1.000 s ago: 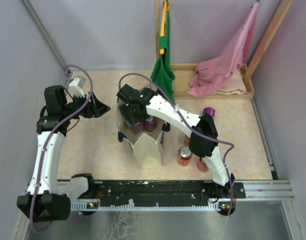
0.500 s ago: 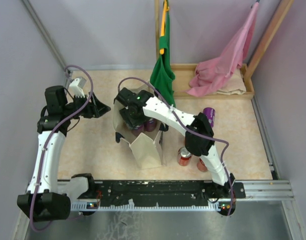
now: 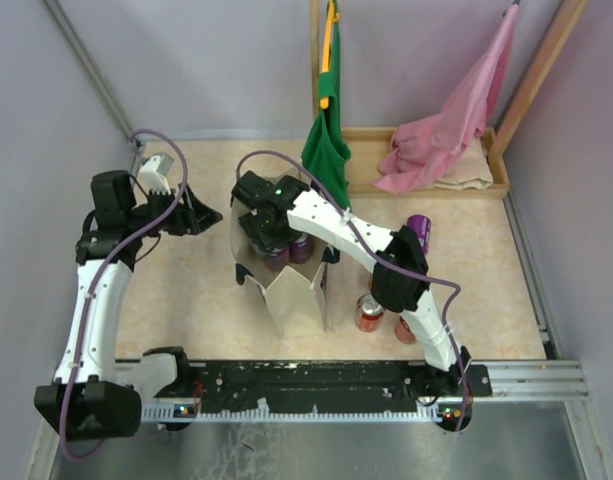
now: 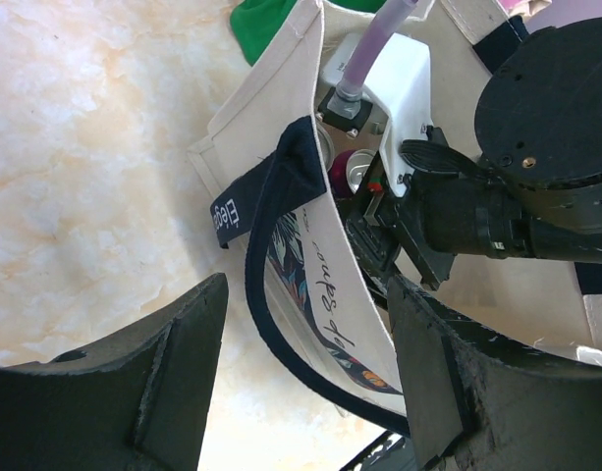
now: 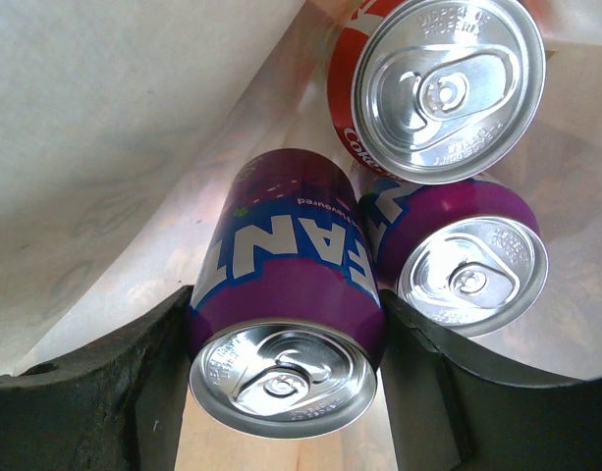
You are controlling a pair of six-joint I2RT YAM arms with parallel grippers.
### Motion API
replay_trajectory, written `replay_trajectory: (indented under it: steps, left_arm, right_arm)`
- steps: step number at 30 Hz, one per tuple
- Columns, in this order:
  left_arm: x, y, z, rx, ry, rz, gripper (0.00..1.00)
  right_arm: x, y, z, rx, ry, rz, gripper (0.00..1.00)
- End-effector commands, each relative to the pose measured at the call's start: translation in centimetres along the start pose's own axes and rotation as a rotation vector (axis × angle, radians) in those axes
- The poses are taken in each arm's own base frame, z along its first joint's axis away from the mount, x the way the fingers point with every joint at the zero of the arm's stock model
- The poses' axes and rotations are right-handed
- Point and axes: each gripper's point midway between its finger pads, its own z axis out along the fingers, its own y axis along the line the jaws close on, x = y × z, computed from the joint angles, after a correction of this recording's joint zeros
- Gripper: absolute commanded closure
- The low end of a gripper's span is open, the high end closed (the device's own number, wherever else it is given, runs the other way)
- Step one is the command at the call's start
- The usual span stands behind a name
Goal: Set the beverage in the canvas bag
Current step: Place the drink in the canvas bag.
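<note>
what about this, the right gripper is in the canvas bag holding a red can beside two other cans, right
Not quite: the held can in the right gripper is purple, not red; the right wrist view shows it. It is in the canvas bag beside a red can and a second purple can.

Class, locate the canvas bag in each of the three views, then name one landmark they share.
Top external: canvas bag stands mid-table, under the right arm wrist.
Left wrist: centre, navy strap towards the camera.
Right wrist: its inner wall fills the upper left.
Shared landmark: the purple cans inside it.
</note>
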Motion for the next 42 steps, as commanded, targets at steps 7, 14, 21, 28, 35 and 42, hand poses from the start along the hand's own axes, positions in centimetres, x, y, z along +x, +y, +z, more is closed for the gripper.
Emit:
replay_trajectory:
  steps: [7, 14, 21, 28, 35, 42]
  left_arm:
    - [-0.8, -0.4, -0.1, 0.023, -0.022, 0.02, 0.28]
    - [-0.8, -0.3, 0.0, 0.021, -0.019, 0.023, 0.28]
    - [-0.9, -0.2, 0.3, 0.027, -0.018, 0.009, 0.29]
    - [-1.0, -0.1, 0.4, 0.027, -0.019, 0.012, 0.29]
    - [-0.7, 0.0, 0.4, 0.025, -0.012, 0.016, 0.29]
    - [-1.0, 0.6, 0.7, 0.006, -0.02, 0.032, 0.29]
  right_arm:
    - [-2.1, -0.4, -4.2, -0.013, -0.097, 0.022, 1.0]
    - [-1.0, -1.4, -6.1, 0.014, -0.098, 0.068, 1.0]
    - [0.8, -3.0, -6.9, 0.074, -0.09, 0.09, 1.0]
    - [1.1, -3.3, -6.0, 0.086, -0.093, 0.12, 1.0]
    - [-1.5, -1.9, -7.3, 0.008, -0.167, 0.13, 1.0]
    - [-3.3, -0.5, -7.8, -0.053, -0.185, 0.095, 1.0]
